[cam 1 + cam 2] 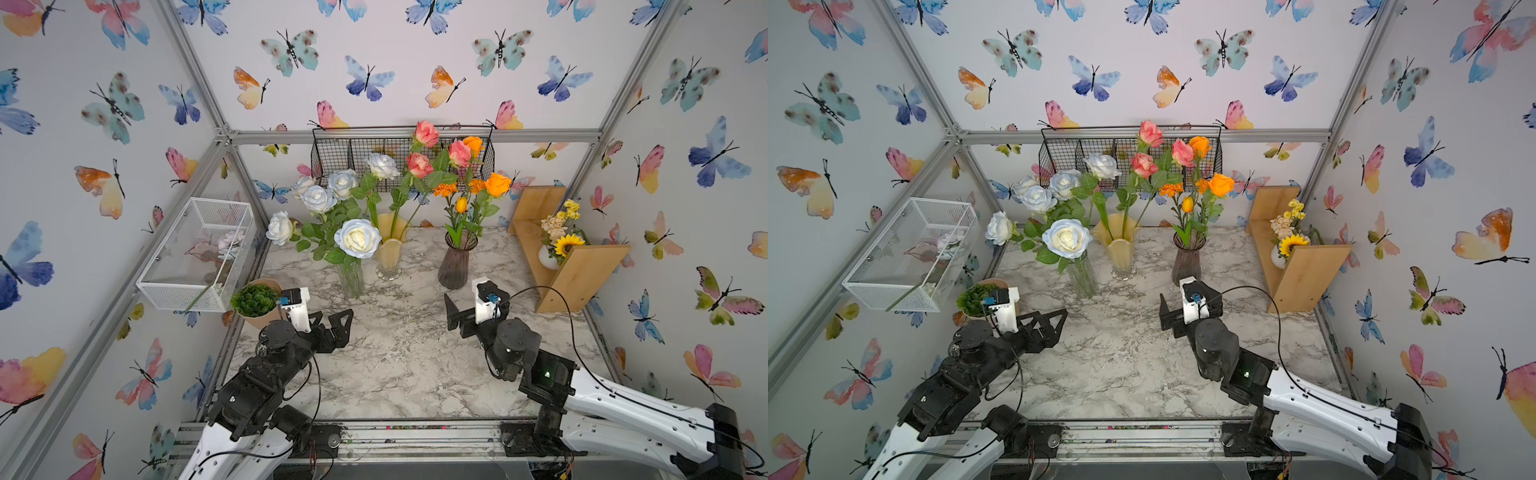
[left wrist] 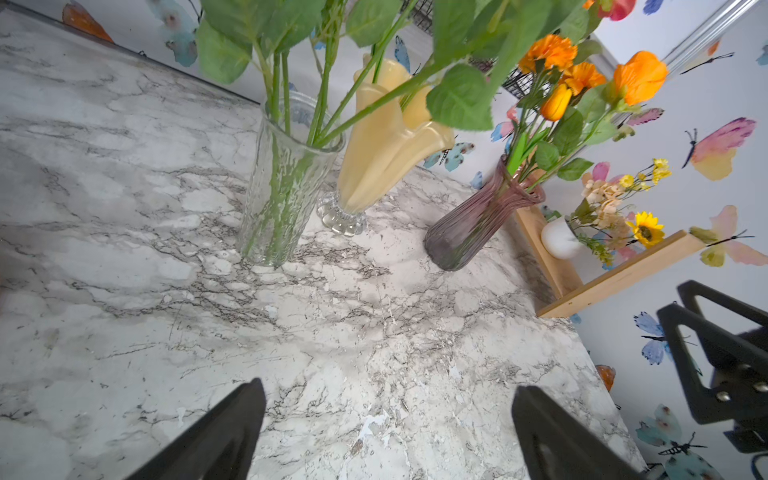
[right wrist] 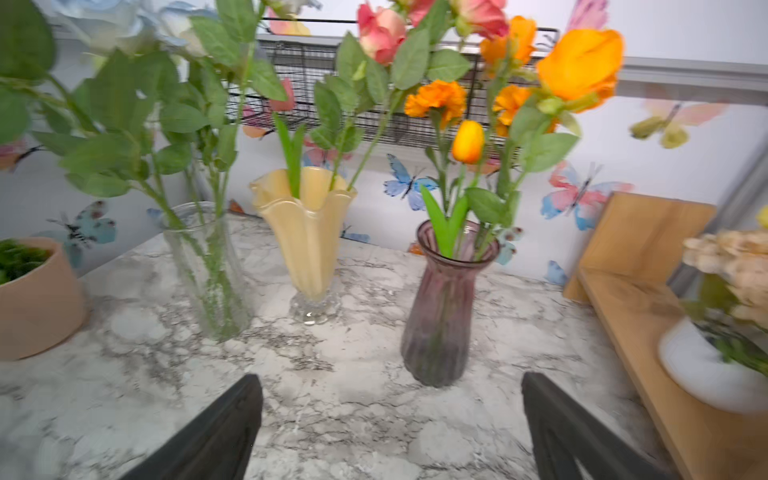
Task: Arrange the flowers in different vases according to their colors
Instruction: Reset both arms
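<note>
Both top views: three vases stand in a row at the back of the grey-veined marble counter [image 1: 395, 365]. The clear ribbed glass vase [image 1: 351, 279] holds white-blue roses [image 1: 357, 237]. The yellow wavy-rimmed vase [image 1: 389, 254] holds pink roses [image 1: 419, 164], and the smoky-purple ribbed vase [image 1: 455, 268] holds orange blooms [image 1: 497, 184]. I see the left hand [image 1: 334, 320] and right hand [image 1: 455, 318] nearer the arm bases, touching no vase.

Left wrist view: fingers spread wide with only counter between them; the clear ribbed glass vase is ahead.

Right wrist view: fingers spread wide, gripping nothing; the smoky-purple ribbed vase is just ahead.
</note>
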Robot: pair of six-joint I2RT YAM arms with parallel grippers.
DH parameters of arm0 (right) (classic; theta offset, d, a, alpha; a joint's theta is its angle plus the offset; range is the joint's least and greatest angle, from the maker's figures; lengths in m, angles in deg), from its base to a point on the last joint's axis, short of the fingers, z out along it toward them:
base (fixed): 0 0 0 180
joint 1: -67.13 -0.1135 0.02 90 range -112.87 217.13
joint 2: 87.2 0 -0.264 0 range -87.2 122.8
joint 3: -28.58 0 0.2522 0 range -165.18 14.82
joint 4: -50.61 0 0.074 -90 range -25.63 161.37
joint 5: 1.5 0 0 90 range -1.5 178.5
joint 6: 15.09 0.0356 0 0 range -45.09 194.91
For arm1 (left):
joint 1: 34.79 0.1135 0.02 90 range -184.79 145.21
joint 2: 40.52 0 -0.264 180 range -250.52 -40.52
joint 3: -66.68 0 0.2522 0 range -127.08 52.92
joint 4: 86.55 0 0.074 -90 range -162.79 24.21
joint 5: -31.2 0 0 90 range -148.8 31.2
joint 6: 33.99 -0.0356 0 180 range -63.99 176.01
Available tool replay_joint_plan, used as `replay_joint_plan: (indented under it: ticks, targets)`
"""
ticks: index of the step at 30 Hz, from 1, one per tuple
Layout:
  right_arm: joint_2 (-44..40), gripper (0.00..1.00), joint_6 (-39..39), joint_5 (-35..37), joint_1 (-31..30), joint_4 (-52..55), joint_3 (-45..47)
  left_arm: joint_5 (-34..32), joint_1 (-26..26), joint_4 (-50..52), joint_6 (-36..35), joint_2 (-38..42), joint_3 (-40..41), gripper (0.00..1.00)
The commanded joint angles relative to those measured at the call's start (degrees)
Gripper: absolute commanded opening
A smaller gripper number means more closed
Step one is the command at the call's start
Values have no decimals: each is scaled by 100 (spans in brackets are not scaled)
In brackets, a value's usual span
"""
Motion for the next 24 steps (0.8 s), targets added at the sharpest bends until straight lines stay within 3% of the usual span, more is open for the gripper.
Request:
replay_joint_plan:
  ticks: [1,3,6,9,14,19,22,24]
  targets:
    - [-299,100,218,1173,95,-29,361,-555,-14,-437,74,-227,79,99]
    - [-405,99,245,1478,173,-173,594,-755,-14,-557,-182,-454,44,99]
    - [-517,99,386,1728,400,-345,924,-1557,-14,-586,-527,-754,-64,99]
    - [-525,99,745,1729,799,-224,1106,-2514,-14,-664,-584,-942,-26,99]
    - [-438,99,786,1422,1326,-357,1331,-3051,-16,-975,-711,-967,377,99]
    - [-199,99,321,1155,1802,-865,1589,-3695,-14,-2186,-1637,-1012,1028,99]
    - [11,99,51,1490,1923,-1248,1783,-4192,34,-3009,-1923,-1153,1375,99]
    - [95,99,-236,1492,1975,-1789,2007,-4165,225,-3619,-1992,-1255,1608,99]
